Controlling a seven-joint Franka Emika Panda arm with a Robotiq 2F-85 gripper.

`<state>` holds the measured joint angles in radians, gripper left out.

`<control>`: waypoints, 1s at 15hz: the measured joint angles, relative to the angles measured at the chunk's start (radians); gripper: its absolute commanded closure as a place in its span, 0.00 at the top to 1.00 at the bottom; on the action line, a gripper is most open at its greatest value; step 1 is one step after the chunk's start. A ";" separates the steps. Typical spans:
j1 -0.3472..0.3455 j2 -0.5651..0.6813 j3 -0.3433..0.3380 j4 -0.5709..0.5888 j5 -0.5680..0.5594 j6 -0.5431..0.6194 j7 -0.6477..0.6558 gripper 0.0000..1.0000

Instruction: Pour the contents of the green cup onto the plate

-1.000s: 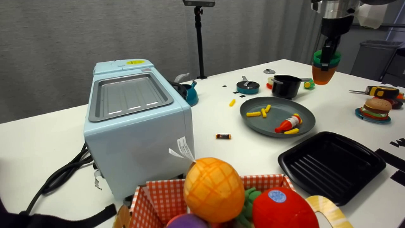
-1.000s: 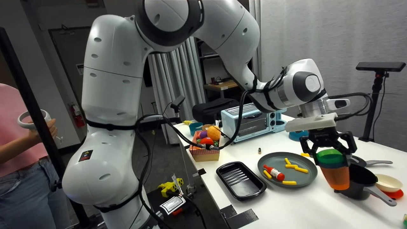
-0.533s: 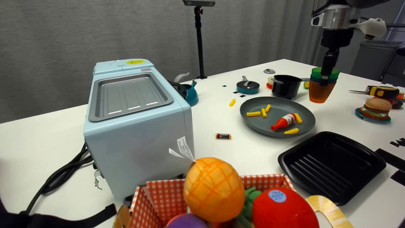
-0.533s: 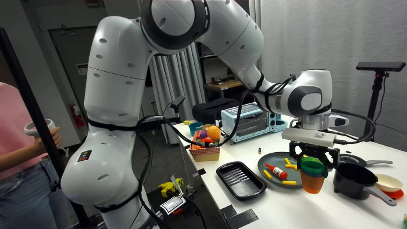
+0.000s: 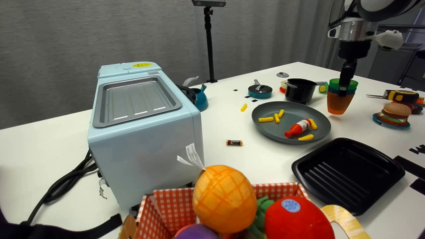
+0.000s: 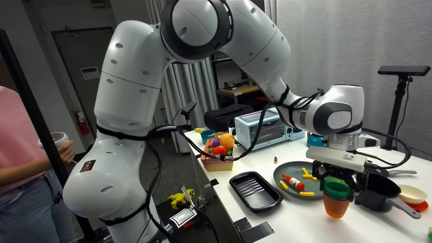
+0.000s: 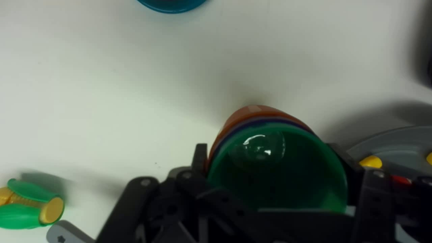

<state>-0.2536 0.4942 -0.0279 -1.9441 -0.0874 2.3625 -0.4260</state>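
In an exterior view, we see the green cup [image 5: 338,103], orange below, held roughly upright at right. To its left on the white counter [image 5: 49,139] sits the dark grey plate [image 5: 290,114], with five yellow pieces [image 5: 265,119] and a red toy bottle [image 5: 296,128] in it; one more yellow piece [image 5: 244,107] lies farther left, on the counter.

In an exterior view, we find the claw [image 6: 336,194] grasping the cup by its upper part, the plate left and farther away, and a black pot [image 6: 378,199] to the right.

In the wrist view, we look into the cup's green mouth; its depths are dark, so we cannot be sure what lies inside. The plate's edge is at near right, a toy corn cob [image 7: 28,202] at near left.
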 measured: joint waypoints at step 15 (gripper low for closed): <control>-0.006 0.072 0.007 0.078 0.039 0.001 0.000 1.00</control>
<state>-0.2593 0.5667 -0.0213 -1.8661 -0.0482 2.3631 -0.4260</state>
